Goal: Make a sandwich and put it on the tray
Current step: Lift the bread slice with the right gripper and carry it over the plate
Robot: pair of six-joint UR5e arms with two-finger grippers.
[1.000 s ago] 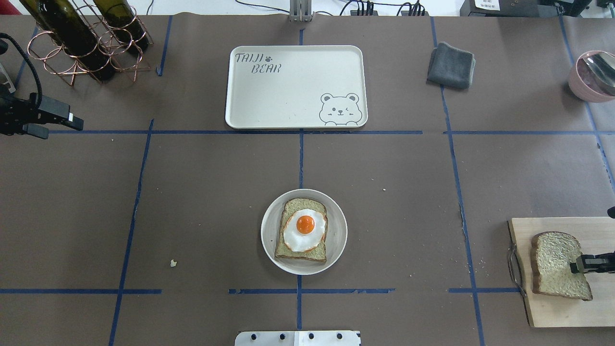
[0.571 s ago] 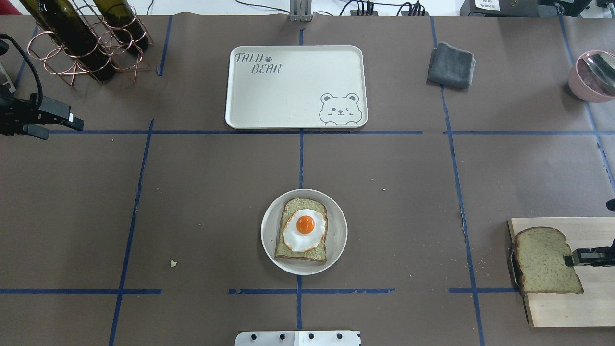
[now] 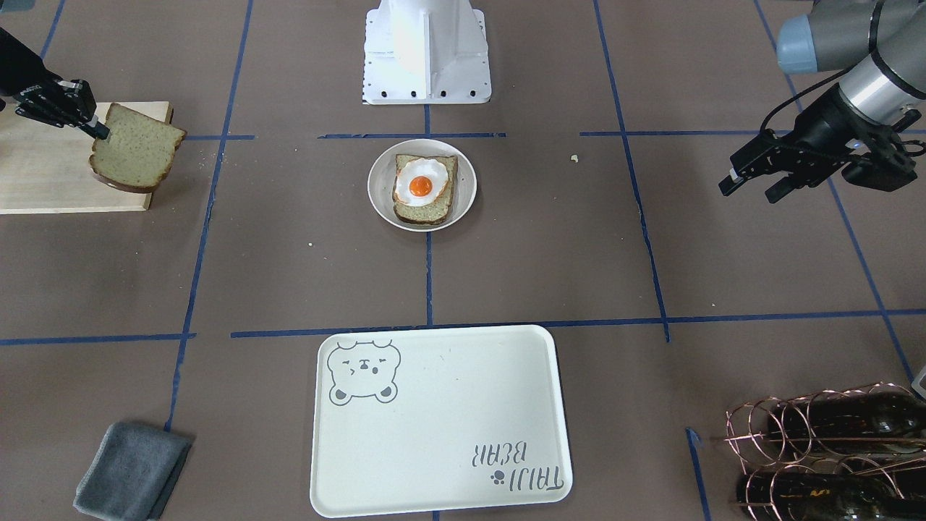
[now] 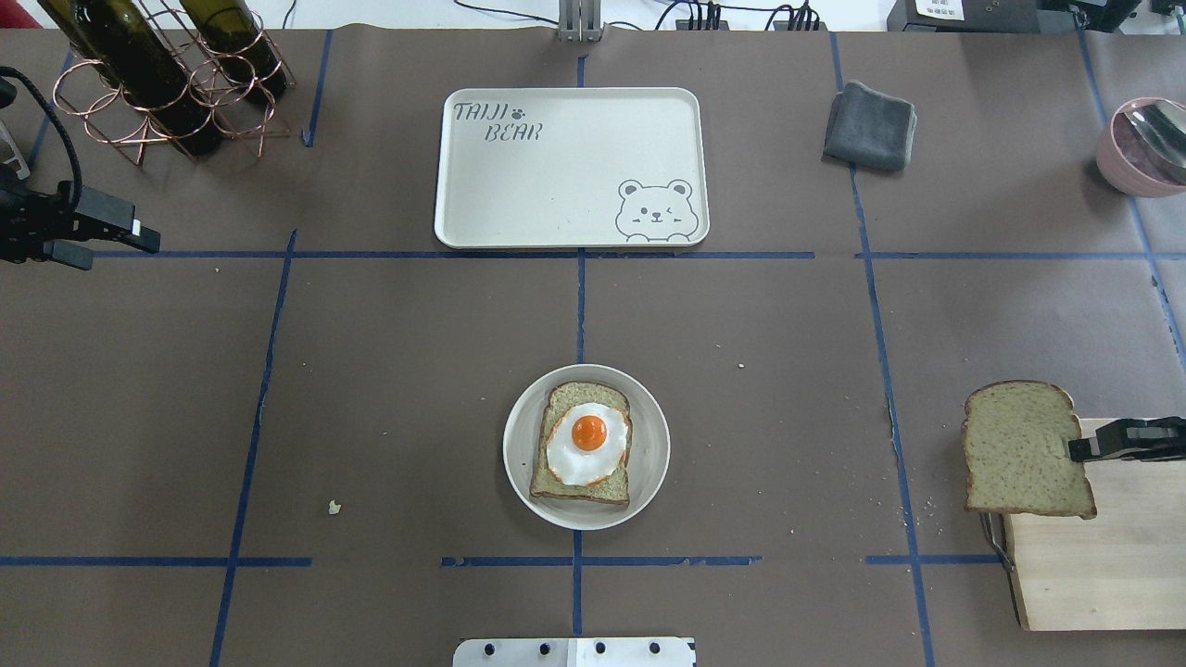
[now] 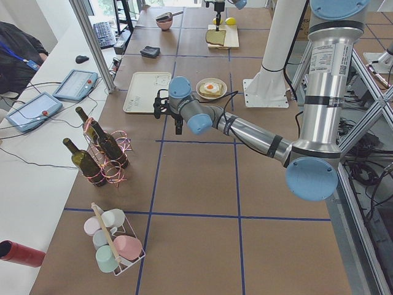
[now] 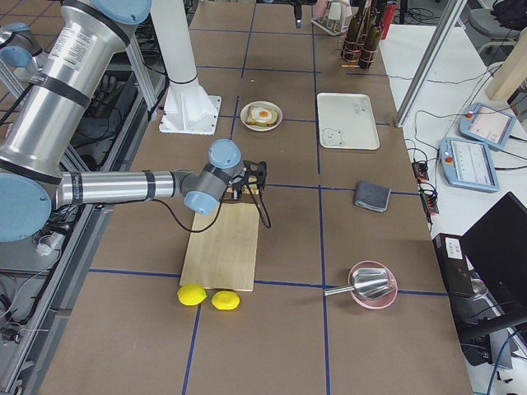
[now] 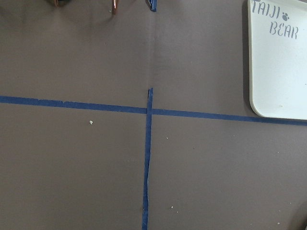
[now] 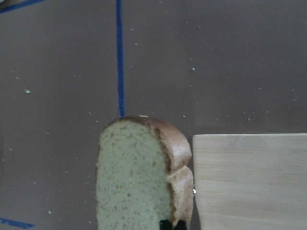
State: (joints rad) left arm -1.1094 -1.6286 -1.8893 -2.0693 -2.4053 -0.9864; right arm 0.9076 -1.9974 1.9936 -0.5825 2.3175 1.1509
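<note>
At the desk's centre, a white plate (image 4: 650, 482) with one bread slice (image 4: 567, 487) under a fried egg (image 4: 586, 446). Off to the right, a second slice (image 4: 1017, 449), raised and roughly level over the far left corner of a wooden board (image 4: 1093, 565), gripped at its edge by the clenched right pincer (image 4: 1079, 451). Farther back, well apart from the plate, the cream tray (image 4: 556, 176). At the desk's left edge, the left pincer (image 4: 122, 253), released, grasping nothing, near a bottle rack (image 4: 157, 93).
</note>
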